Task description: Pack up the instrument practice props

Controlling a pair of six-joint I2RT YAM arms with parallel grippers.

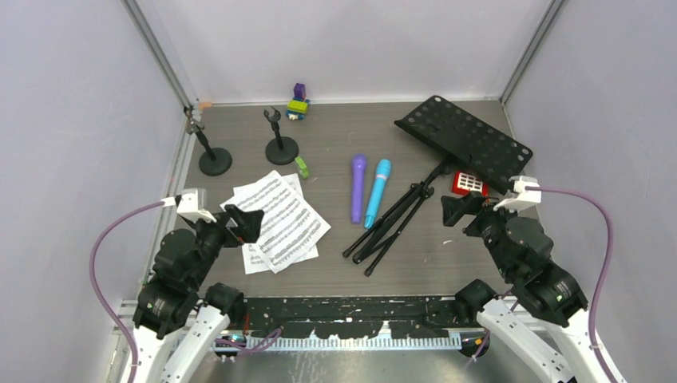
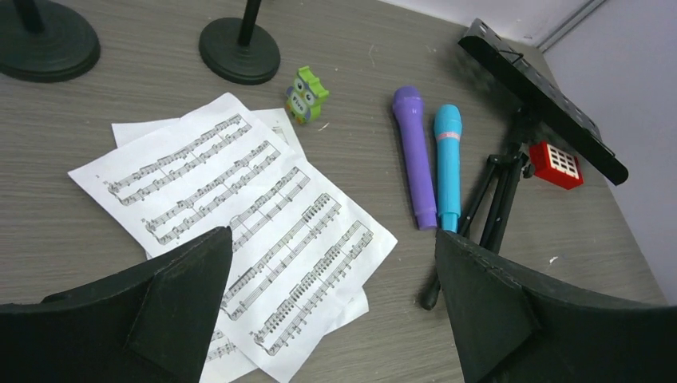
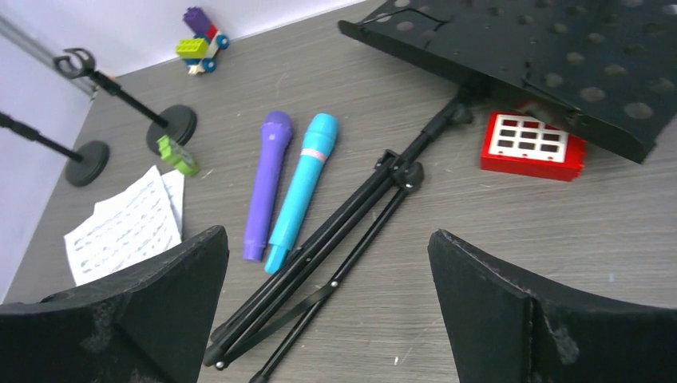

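One music rack [image 1: 467,140] by right wall [image 1: 607,104], gap between pages [image 1: 279,219] and purple microphone [image 1: 358,188]

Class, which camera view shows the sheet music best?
The left wrist view: the sheet music lies large in the middle, its staves plain to see. The top view shows the whole pile, but small and far. The right wrist view catches only part of it, low on the left.

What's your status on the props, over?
Left gripper, right gripper open, empty. Sheet music, music rack, microphones, mic holders on table, unpacked. Red block partly under rack.
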